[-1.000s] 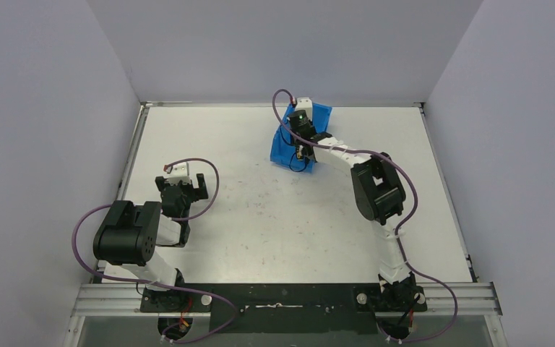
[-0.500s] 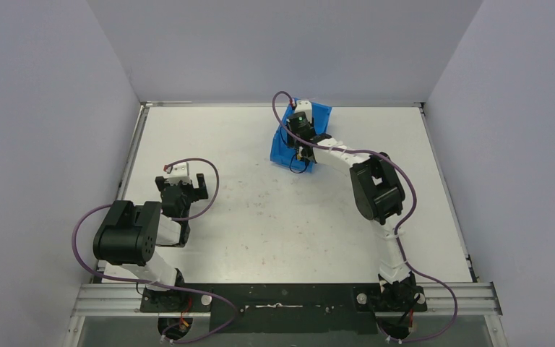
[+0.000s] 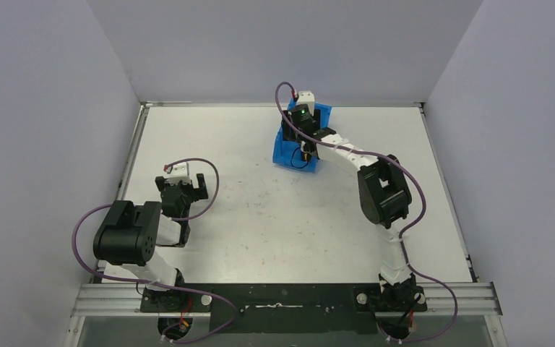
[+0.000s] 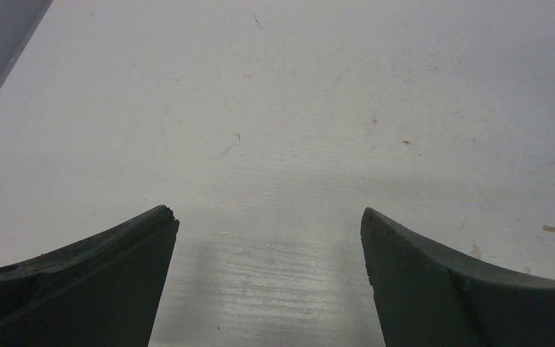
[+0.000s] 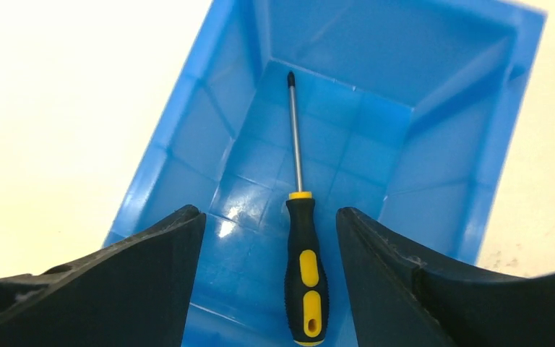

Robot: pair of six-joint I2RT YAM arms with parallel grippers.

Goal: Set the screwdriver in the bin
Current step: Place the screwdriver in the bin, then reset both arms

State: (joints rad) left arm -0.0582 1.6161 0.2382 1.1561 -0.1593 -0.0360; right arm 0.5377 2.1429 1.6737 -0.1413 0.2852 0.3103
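The screwdriver (image 5: pixel 302 253), black handle with yellow inlays and a thin metal shaft, lies flat on the floor of the blue bin (image 5: pixel 441 195), tip pointing to the far wall. My right gripper (image 5: pixel 269 214) hangs open just above it, a finger on each side of the handle, touching nothing. From the top view the bin (image 3: pixel 282 150) sits at the back centre of the table with the right gripper (image 3: pixel 298 136) over it; the screwdriver is hidden there. Over bare table at the left, my left gripper (image 4: pixel 267 213) is open and empty; it also shows in the top view (image 3: pixel 184 186).
The white table (image 3: pixel 260 217) is walled on the left, back and right. The bin stands close to the back wall. The arm bases sit on a black rail (image 3: pixel 289 300) at the near edge.
My right gripper has opened and let go of the screwdriver, which now lies in the bin. The right arm has shifted slightly. The left arm has not moved.
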